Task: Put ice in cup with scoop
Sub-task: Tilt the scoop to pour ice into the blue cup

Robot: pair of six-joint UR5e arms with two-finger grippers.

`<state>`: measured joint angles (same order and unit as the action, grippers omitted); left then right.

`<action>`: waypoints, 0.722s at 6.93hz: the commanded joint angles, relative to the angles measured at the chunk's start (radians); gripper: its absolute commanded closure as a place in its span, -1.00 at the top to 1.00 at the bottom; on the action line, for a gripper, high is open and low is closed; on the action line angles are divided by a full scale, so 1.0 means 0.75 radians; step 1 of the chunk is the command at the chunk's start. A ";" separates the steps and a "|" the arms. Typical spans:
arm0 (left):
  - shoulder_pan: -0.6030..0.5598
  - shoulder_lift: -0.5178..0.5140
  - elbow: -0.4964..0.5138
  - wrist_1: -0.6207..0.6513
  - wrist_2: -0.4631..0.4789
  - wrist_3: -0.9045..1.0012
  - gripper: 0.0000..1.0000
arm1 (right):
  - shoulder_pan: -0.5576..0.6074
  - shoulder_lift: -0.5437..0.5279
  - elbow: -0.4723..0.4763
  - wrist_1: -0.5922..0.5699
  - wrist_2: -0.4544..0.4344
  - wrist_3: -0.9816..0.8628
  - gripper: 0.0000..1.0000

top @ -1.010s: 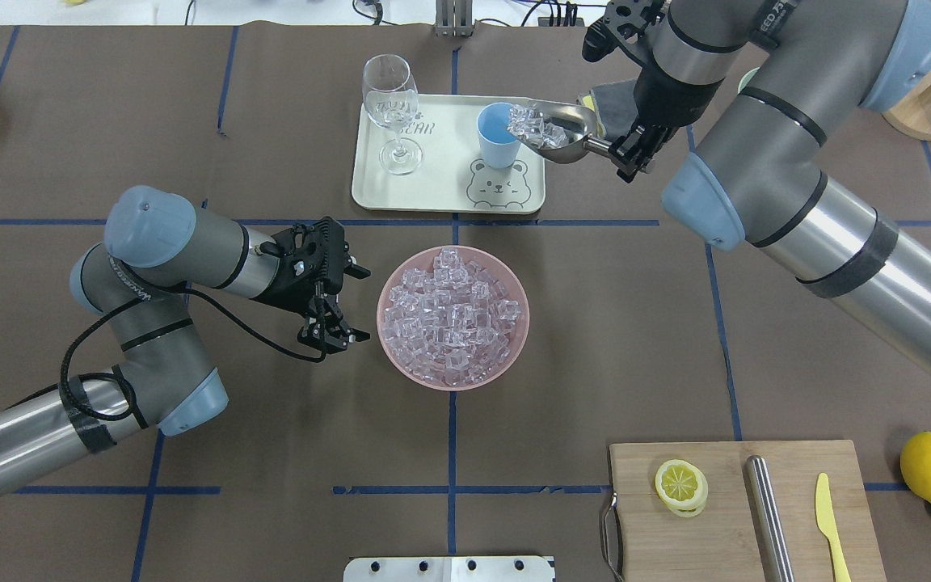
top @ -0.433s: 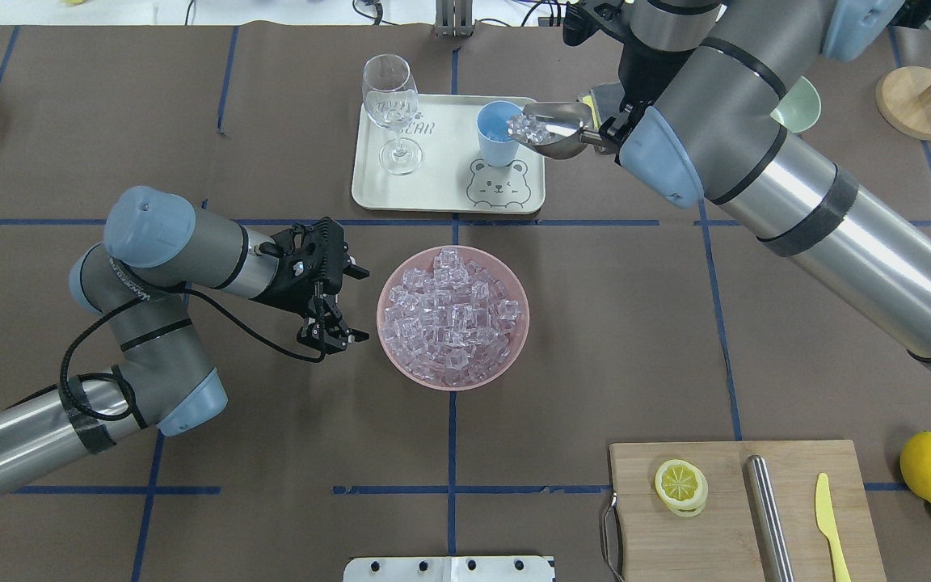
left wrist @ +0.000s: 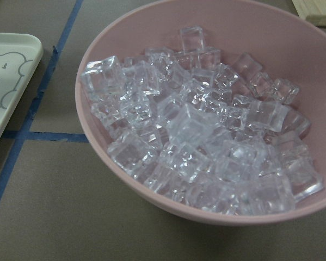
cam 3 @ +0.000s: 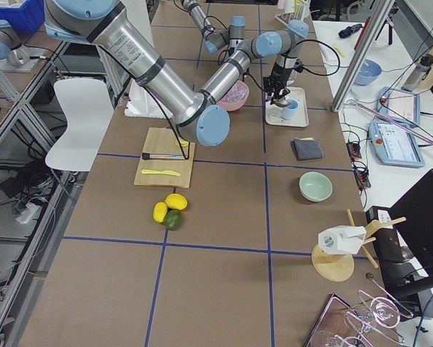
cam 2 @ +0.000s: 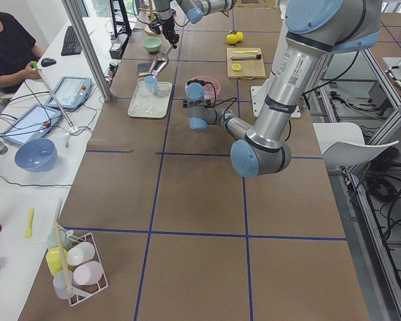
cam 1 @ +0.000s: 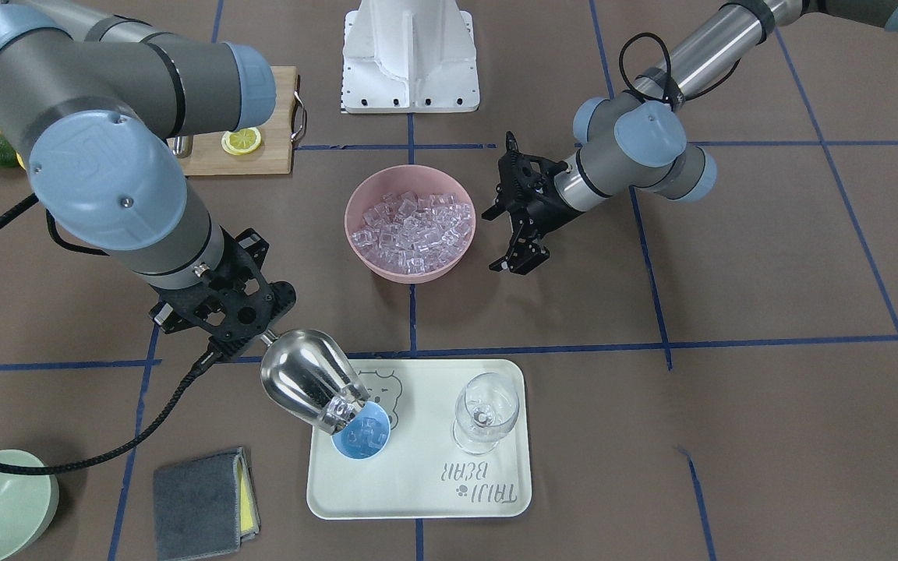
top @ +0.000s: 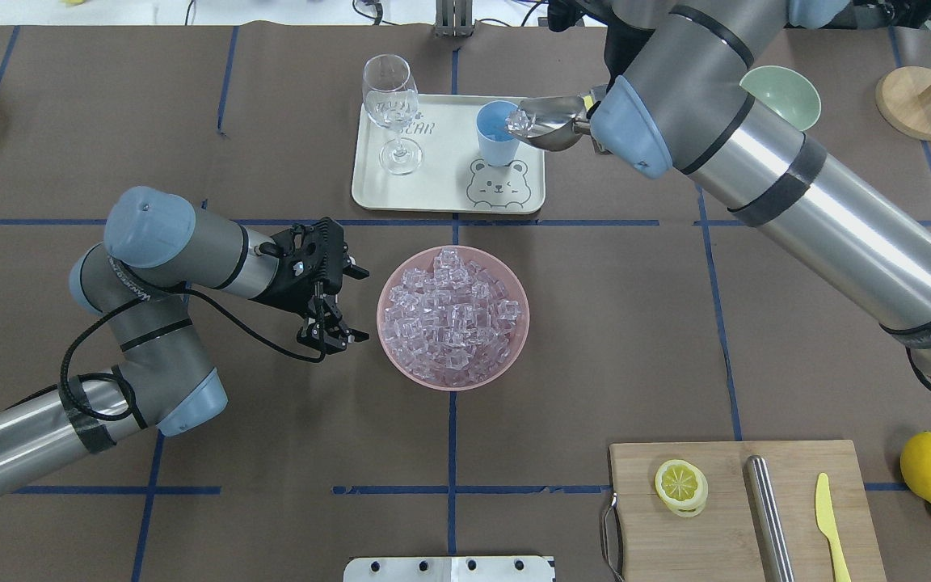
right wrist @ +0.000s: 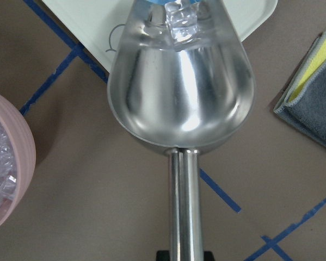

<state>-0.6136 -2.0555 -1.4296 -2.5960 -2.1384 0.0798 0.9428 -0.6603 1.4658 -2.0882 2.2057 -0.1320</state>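
Note:
My right gripper (cam 1: 260,333) is shut on the thin handle of the steel scoop (cam 1: 305,383). The scoop is tipped mouth-down over the light-blue cup (top: 495,136) on the tray. Ice cubes (cam 1: 368,433) lie in the cup, and a last cube or two (right wrist: 180,16) sit at the scoop's lip. The scoop also shows in the overhead view (top: 553,126), where the arm hides the gripper. More ice (top: 451,317) fills the pink bowl (top: 382,325). My left gripper (top: 364,305) is open and empty, just left of that bowl.
A clear wine glass (top: 391,105) stands on the white tray (top: 441,178) left of the cup. A pale green bowl (top: 785,93) and a grey cloth (cam 1: 203,491) lie beyond my right arm. A cutting board (top: 724,533) with a lemon slice, steel cylinder and knife is near right.
My right arm has moved slightly and tipped the scoop further. Most of the ice has left the scoop into the cup. The left arm has not moved.

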 commanded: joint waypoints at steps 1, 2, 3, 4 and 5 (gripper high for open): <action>0.002 0.000 0.002 0.001 0.000 0.000 1.00 | 0.015 0.046 -0.052 -0.057 0.000 -0.065 -1.00; 0.000 0.000 0.002 0.001 0.000 0.000 1.00 | 0.015 0.099 -0.115 -0.081 -0.008 -0.069 -1.00; 0.000 0.000 0.002 0.001 0.000 0.000 1.00 | 0.015 0.146 -0.166 -0.126 -0.016 -0.126 -1.00; 0.000 0.000 0.004 0.003 0.000 0.000 1.00 | 0.021 0.164 -0.191 -0.142 -0.020 -0.157 -1.00; 0.000 0.002 0.004 0.003 0.000 0.002 1.00 | 0.023 0.207 -0.242 -0.167 -0.020 -0.194 -1.00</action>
<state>-0.6136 -2.0552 -1.4271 -2.5945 -2.1384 0.0801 0.9577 -0.5388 1.3248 -2.1913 2.1923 -0.2446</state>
